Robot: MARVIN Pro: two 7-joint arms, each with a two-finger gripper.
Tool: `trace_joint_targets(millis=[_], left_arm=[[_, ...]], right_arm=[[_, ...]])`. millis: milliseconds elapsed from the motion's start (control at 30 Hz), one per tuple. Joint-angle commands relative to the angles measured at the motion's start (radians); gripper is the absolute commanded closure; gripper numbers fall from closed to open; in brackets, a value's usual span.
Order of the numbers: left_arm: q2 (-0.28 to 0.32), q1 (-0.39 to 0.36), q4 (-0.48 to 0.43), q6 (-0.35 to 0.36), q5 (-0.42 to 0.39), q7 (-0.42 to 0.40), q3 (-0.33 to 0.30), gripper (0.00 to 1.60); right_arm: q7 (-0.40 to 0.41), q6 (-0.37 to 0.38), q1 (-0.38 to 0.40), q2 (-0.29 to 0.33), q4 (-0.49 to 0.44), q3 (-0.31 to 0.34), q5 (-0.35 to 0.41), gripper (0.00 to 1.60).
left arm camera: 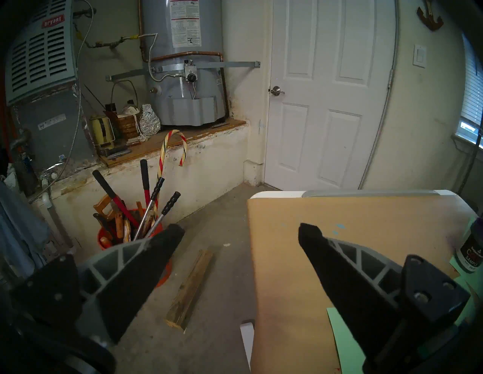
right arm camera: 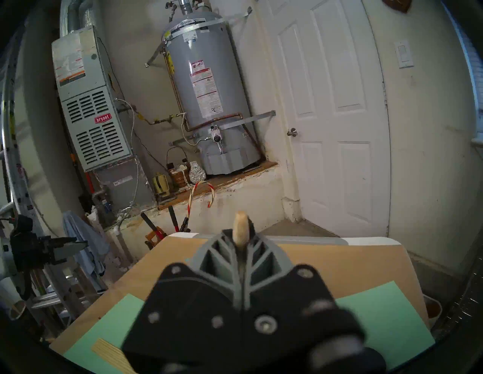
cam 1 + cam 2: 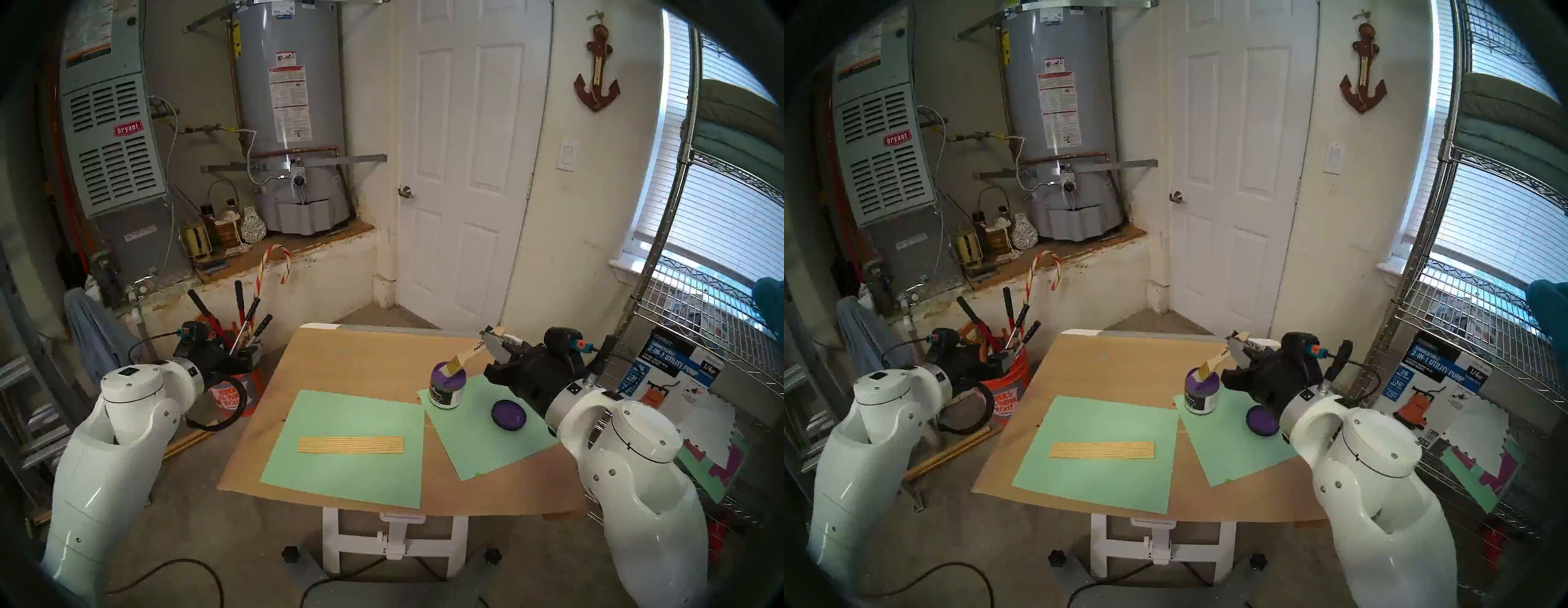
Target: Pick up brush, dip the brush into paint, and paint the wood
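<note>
In the head stereo left view there are two mint-green paper sheets on the table (image 3: 360, 356). One wood strip (image 3: 350, 445) lies flat on the bigger sheet (image 3: 339, 471), pale yellow and unpainted. One open jar (image 3: 447, 388) of purple paint (image 3: 443, 373) stands on the far corner of the smaller sheet (image 3: 488, 441), and one purple lid (image 3: 508, 415) lies near it. The right gripper (image 3: 492, 342) pinches the handle of the one brush (image 3: 464, 358); its bristles are in the jar's mouth.

The head stereo right view shows the same things, but here the right arm covers part of the lid (image 3: 1261, 421).

The left wrist view alone shows the left gripper (image 1: 240, 232) clearly — its fingers are spread wide with nothing between, above the table's left edge.

The right wrist view shows the two fingers pressed on the handle — its rounded end sticks out above them. The jar is hidden there.
</note>
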Motion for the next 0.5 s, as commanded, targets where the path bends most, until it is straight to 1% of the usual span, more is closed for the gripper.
trace_joint_targets(millis=[0,267,467], left_arm=[[0.001,-0.005,-0.017,-0.003,-0.002,0.002,-0.011,0.0],[0.001,-0.005,-0.017,-0.003,-0.002,0.002,-0.011,0.0],[0.001,-0.005,-0.017,-0.003,-0.002,0.002,-0.011,0.0]], right_arm=[[-0.002,-0.009,0.011,-0.008,-0.024,0.007,0.005,1.6],[-0.008,-0.007,0.007,-0.016,-0.023,0.027,0.028,1.6],[-0.014,-0.005,0.003,-0.034,-0.022,0.046,0.059,1.6]])
